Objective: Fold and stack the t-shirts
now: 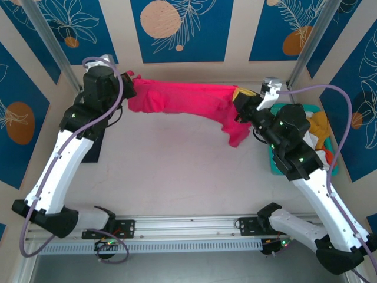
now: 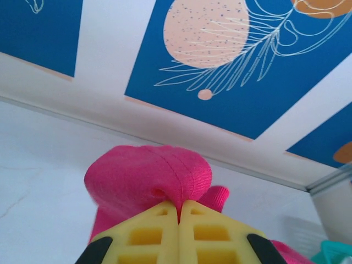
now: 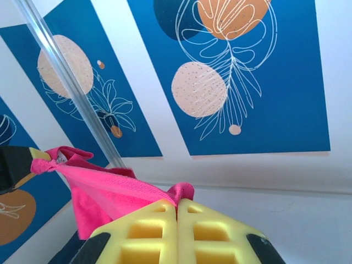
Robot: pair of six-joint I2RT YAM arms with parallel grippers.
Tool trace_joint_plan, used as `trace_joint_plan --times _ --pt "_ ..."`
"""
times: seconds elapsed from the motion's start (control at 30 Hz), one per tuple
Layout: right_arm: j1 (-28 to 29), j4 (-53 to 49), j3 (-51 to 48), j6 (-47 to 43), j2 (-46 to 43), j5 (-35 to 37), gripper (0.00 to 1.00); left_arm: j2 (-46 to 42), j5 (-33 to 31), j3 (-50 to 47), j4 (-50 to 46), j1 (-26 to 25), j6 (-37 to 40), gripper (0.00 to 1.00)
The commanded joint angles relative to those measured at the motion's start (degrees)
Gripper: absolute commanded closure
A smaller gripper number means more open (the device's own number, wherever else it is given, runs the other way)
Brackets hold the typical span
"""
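The magenta-pink t-shirt hangs stretched in the air over the far part of the table, held up at both ends. My left gripper is shut on its left end, and in the left wrist view the yellow fingers pinch a bunched fold of the pink cloth. My right gripper is shut on the right end, from which a loose flap droops down. In the right wrist view the pink cloth runs taut from the closed fingers to the far left. A navy t-shirt lies under the left arm.
A teal mesh basket stands at the right, behind the right arm, with yellow-orange cloth and white cloth in it. Bare white table spreads below the hanging shirt. Patterned blue walls and metal posts close in the back and sides.
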Motion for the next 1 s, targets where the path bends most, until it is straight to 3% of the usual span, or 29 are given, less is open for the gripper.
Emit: trace_joint_plan --times 0.0,0.23,0.53,0.7,0.83,0.97 --pt "-0.52 -3.03 -0.07 -1.10 -0.30 1.35 1.00 -1.29 1.22 -4.06 -1.98 0.91 -2.85 1.00" --pt "-2.87 -1.42 1.62 -2.10 5.95 -1.61 1.00 3.01 2.11 -5.57 -0.93 1.82 -3.24 1.00" --pt "-9.89 -0.64 16.53 -2.76 18.51 -10.31 1.00 13.16 6.18 11.25 -3.41 5.20 -0.48 1.00" --pt "-9.94 -1.22 22.75 -5.52 18.69 -11.41 1.00 11.87 5.10 16.27 -3.77 5.48 0.90 1.00" --pt "-9.94 -2.18 19.94 -6.89 14.87 -12.23 1.00 7.04 4.51 10.88 -3.16 5.57 0.71 1.00" --pt "-9.77 -5.16 8.85 -5.49 8.55 -14.82 1.00 -0.10 4.94 -3.66 -1.68 5.53 -2.02 1.00"
